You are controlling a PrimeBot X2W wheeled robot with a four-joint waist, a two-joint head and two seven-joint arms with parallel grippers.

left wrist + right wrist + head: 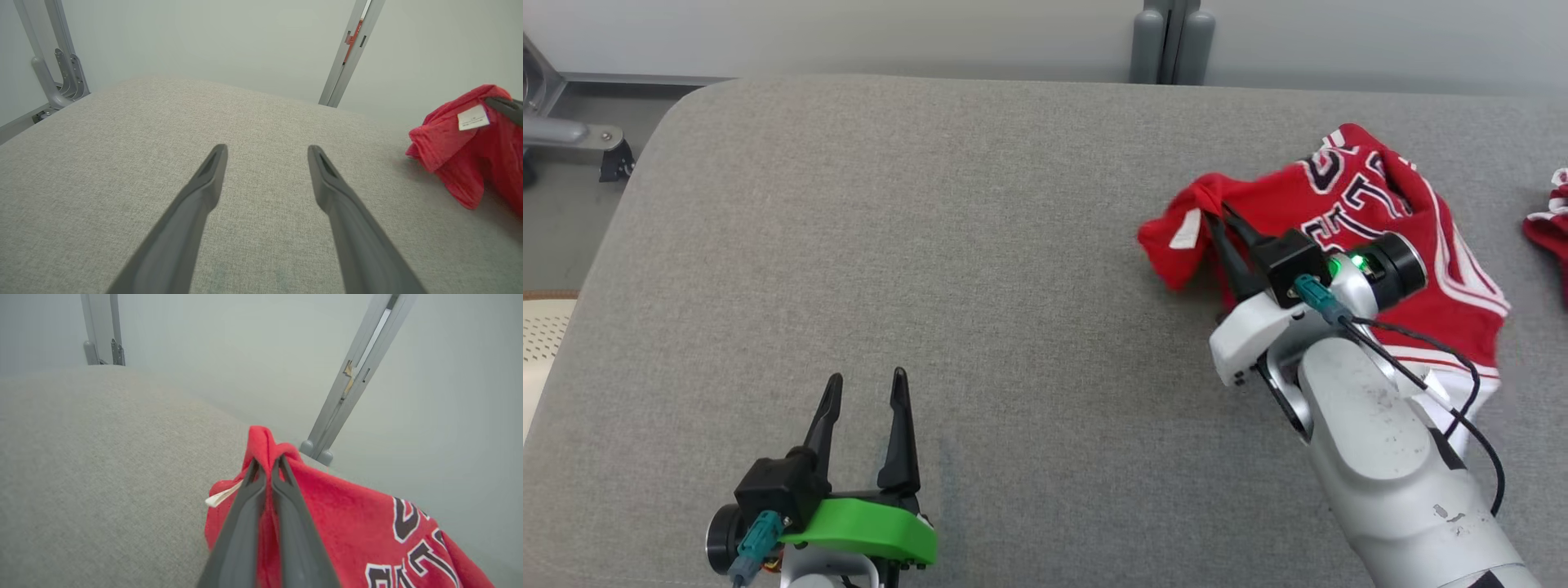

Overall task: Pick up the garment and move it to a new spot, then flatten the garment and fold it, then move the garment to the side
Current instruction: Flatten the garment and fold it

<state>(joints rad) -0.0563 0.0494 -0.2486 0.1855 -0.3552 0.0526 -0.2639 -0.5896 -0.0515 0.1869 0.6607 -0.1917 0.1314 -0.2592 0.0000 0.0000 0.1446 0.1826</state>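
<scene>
Head view, left gripper (867, 376): nearest the robot, well apart from the garment (1339, 192) and off to its left; the fingers stand wide with nothing between them, over the bare grey table (931, 245).
Left wrist view: the same gripper (267, 149) is spread wide over the bare cloth top, with the garment (449, 139) far off to its right.
Right gripper (1217, 208): at the garment's left end, fingers closed tight on a pinched ridge of red fabric.
Right wrist view: the fingertips (255, 465) meet around that fold, which peaks up just past the gripper (268, 460).
Garment: a red jersey with white trim and dark lettering, crumpled in a heap; its white label (1186, 231) shows just left of the pinch, and most of the cloth rests on the table.
Second red cloth (1550, 229): beyond the garment's right edge, apart from it and untouched.
Grey post (1172, 41): behind the garment, past the table's far edge.
Done: the grasp for the first step looks made.
Left: lifting and carrying the garment to a new spot, then flattening, folding and moving it aside. By my reading, only the lifting has begun.
</scene>
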